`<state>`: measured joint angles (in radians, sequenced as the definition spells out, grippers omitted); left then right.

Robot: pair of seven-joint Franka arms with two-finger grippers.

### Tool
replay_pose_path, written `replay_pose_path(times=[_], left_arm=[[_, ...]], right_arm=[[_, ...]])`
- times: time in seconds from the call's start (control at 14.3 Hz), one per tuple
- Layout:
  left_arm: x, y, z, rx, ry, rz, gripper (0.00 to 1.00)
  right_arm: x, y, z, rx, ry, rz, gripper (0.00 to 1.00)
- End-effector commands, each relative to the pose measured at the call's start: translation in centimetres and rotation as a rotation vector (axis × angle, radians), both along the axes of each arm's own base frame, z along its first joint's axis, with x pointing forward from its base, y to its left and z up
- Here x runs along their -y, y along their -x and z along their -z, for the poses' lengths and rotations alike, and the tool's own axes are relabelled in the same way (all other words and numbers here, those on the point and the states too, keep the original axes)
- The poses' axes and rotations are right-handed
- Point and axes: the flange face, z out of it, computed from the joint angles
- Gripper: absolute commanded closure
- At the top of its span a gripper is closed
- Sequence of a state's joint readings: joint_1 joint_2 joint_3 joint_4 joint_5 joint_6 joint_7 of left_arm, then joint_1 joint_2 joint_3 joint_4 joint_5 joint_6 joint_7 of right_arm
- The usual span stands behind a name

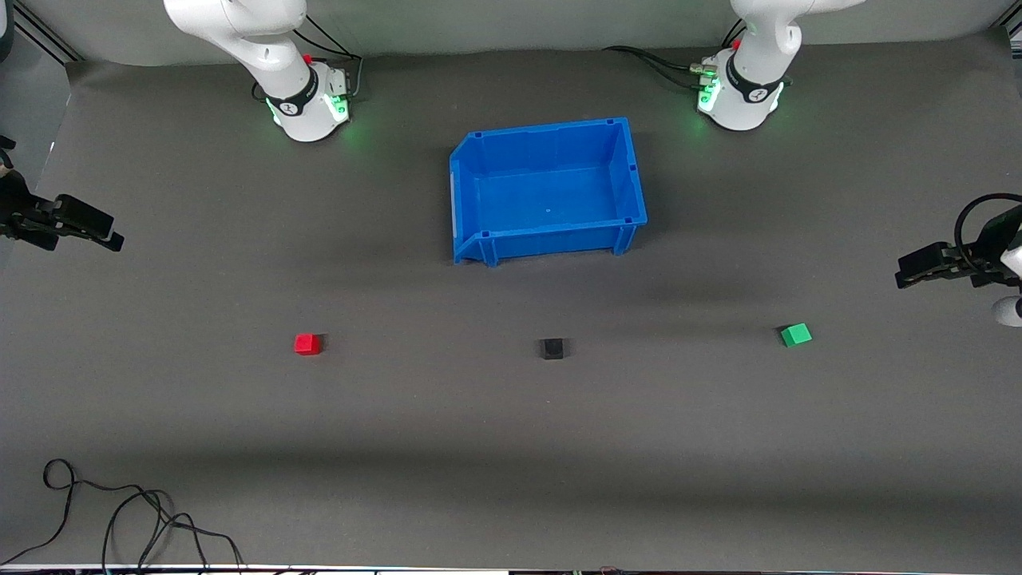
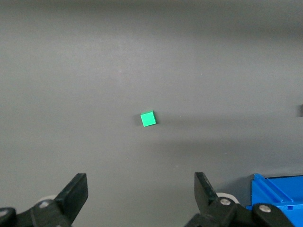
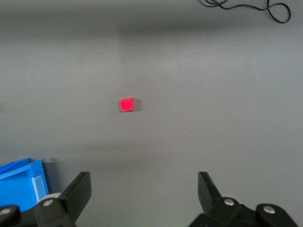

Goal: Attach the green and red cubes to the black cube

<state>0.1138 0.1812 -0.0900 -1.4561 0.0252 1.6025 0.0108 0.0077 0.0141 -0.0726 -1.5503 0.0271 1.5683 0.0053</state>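
Observation:
The black cube (image 1: 551,348) sits on the grey mat, nearer to the front camera than the blue bin. The red cube (image 1: 306,343) lies toward the right arm's end of the table and shows in the right wrist view (image 3: 127,104). The green cube (image 1: 795,335) lies toward the left arm's end and shows in the left wrist view (image 2: 148,118). My left gripper (image 1: 906,275) (image 2: 141,189) is open and empty, up in the air near the green cube's end. My right gripper (image 1: 108,233) (image 3: 144,189) is open and empty, up in the air near the red cube's end.
An empty blue bin (image 1: 631,172) stands between the two arm bases, its corner visible in the left wrist view (image 2: 277,191) and the right wrist view (image 3: 21,182). A black cable (image 1: 120,511) lies at the table's front edge toward the right arm's end.

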Motion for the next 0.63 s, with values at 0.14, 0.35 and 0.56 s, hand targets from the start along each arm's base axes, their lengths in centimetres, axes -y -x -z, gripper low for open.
replay_pose_path(times=[0.14, 0.35, 0.56], left_arm=[[-0.1, 1.0, 0.2, -0.028, -0.003, -0.013, 0.0], [-0.6, 1.3, -0.2, -0.028, -0.004, -0.026, 0.0], [-2.0, 1.3, 0.5, -0.048, -0.001, -0.062, 0.0]], right_arm=[[-0.6, 0.2, -0.6, 0.002, -0.018, -0.01, 0.0], [-0.7, 0.1, -0.4, -0.003, -0.018, 0.003, 0.0], [-1.2, -0.1, -0.5, -0.009, -0.031, 0.269, 0.0]])
